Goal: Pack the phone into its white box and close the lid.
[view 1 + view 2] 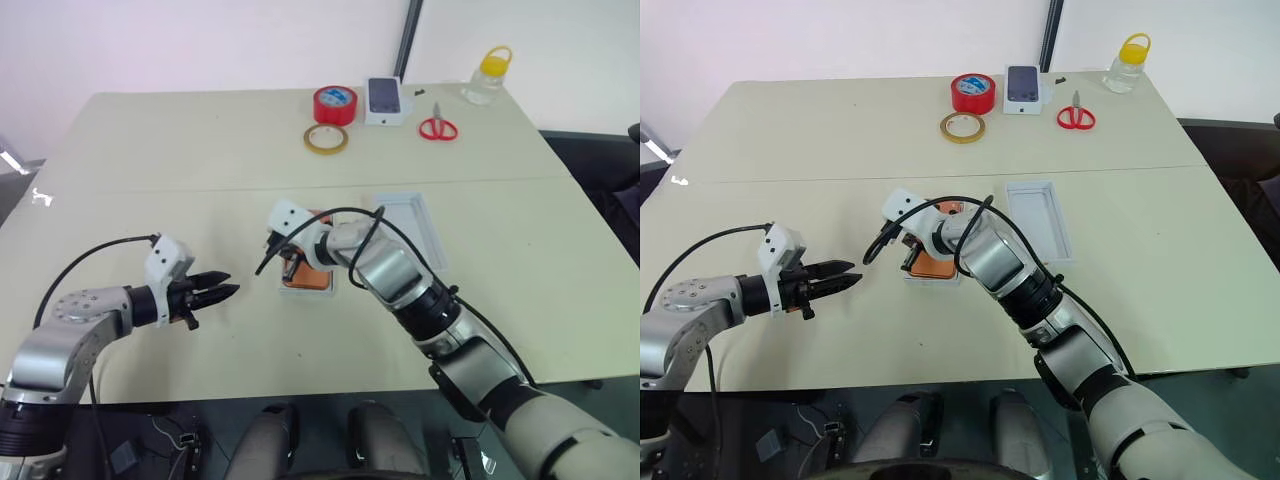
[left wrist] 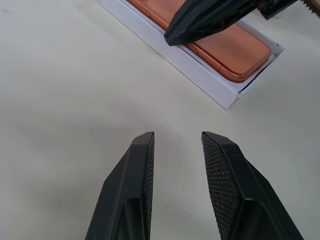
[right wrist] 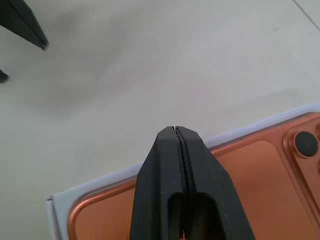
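Orange-copper phone [image 3: 260, 185] in white box [image 2: 200, 75]; no readable writing.

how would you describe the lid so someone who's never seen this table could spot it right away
Start at the cream table and find the orange phone lying in its white box near the front middle. The lid is the shallow white rectangular tray just to the robot's right of it, open side up. It is empty, unlike the box.
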Action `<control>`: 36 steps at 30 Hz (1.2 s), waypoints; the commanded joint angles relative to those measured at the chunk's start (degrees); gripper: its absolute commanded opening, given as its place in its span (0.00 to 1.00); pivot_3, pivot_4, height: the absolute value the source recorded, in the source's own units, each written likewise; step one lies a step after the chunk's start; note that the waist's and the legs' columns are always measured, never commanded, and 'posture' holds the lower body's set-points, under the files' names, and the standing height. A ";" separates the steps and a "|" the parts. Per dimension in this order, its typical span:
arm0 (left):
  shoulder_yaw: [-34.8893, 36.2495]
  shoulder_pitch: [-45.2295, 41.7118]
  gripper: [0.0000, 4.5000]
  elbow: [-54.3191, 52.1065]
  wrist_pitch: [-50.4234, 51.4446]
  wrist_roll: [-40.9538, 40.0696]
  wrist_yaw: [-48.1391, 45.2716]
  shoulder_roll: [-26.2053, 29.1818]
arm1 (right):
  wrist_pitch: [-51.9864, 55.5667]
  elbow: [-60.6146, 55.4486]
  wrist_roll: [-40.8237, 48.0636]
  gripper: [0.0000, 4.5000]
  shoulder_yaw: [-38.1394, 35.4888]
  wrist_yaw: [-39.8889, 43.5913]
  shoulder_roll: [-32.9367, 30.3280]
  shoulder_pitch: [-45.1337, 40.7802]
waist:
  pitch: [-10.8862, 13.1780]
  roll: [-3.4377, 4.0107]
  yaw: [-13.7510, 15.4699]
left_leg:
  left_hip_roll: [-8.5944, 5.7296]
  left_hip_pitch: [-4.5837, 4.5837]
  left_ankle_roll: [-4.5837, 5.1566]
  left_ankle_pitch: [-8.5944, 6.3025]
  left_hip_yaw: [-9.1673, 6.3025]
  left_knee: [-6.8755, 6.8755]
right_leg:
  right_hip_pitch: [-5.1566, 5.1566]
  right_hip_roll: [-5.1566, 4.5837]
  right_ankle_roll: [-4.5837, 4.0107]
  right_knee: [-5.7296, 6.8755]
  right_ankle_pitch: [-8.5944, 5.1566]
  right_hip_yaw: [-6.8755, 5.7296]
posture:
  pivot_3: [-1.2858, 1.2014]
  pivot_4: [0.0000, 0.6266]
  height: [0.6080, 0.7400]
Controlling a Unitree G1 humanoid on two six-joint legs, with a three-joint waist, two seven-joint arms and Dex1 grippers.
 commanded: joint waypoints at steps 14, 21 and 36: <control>-3.17 -9.50 0.35 0.57 5.26 1.71 7.46 -3.27 | 3.03 -15.39 3.16 0.00 -7.30 2.72 -10.05 1.76 | 0.03 0.04 0.69 | -0.01 0.00 0.01 -0.01 -0.04 0.05 | 0.02 -0.01 0.00 -0.02 0.00 -0.07 | 0.52 0.24 1.00; -12.73 -17.99 0.35 5.66 5.00 9.69 9.74 -6.16 | 1.92 -17.76 1.00 0.00 -5.26 3.97 -21.76 4.88 | 0.02 0.03 -0.39 | -0.03 -0.01 0.17 -0.10 0.09 0.04 | 0.08 -0.03 0.02 -0.05 0.00 0.04 | 0.52 0.24 1.00; -23.17 -28.31 0.03 11.36 8.97 14.10 4.47 -11.97 | 0.14 -14.68 -1.20 0.00 1.05 3.82 -20.04 6.69 | 0.03 0.03 -0.92 | 0.00 -0.02 0.00 0.01 0.01 0.11 | 0.09 0.01 0.01 0.07 0.00 -0.02 | 0.52 0.24 1.00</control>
